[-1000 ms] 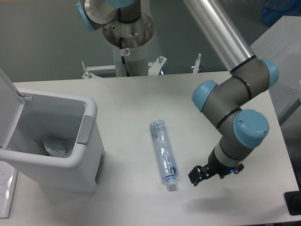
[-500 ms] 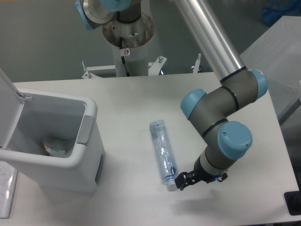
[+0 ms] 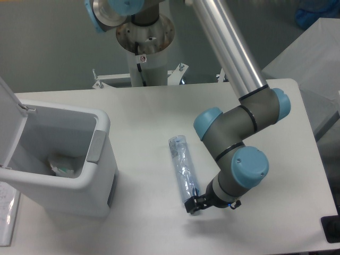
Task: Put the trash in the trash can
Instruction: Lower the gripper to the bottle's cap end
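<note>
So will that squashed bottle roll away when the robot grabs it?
Probably not. The bottle looks flattened, so it should stay put rather than roll. It seems empty and thin, so likely light and bendy, maybe sagging when the gripper lifts it by the cap end. The clear plastic could be slippery.

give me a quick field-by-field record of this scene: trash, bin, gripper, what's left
bottle: flattened clear bluish bottle lying on the table, cap end toward the camera
wrapper: crumpled wrapper already inside the bin
trash can: white bin at the table's left, lid open
gripper: gripper low at the bottle's cap end; open
left to do: bottle not yet in the bin
</note>
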### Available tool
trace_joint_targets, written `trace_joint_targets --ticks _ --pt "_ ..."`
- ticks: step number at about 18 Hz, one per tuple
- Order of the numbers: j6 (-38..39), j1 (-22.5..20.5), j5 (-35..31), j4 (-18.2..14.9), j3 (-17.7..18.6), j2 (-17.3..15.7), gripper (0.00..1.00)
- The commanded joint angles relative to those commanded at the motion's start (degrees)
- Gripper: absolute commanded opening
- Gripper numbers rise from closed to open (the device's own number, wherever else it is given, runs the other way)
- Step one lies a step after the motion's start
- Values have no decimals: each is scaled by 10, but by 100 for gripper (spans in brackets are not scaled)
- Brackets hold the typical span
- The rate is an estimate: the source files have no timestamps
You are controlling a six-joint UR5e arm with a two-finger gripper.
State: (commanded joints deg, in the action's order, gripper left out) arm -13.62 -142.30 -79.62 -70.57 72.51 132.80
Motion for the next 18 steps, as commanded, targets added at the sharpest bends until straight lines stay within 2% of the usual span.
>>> trace_joint_targets --ticks 3,4,7,8,10,15,18 --pt "-3 7 -2 0 1 2 99" --pt "-3 9 -2 -1 1 3 85" --pt "-4 10 -2 -6 0 4 57" --pt "-4 12 -2 -5 -1 4 41" --pt "-5 13 -3 -5 -1 4 26" --pt "-6 13 -3 -4 -6 4 2" --pt "-9 13 -16 -6 -7 0 0"
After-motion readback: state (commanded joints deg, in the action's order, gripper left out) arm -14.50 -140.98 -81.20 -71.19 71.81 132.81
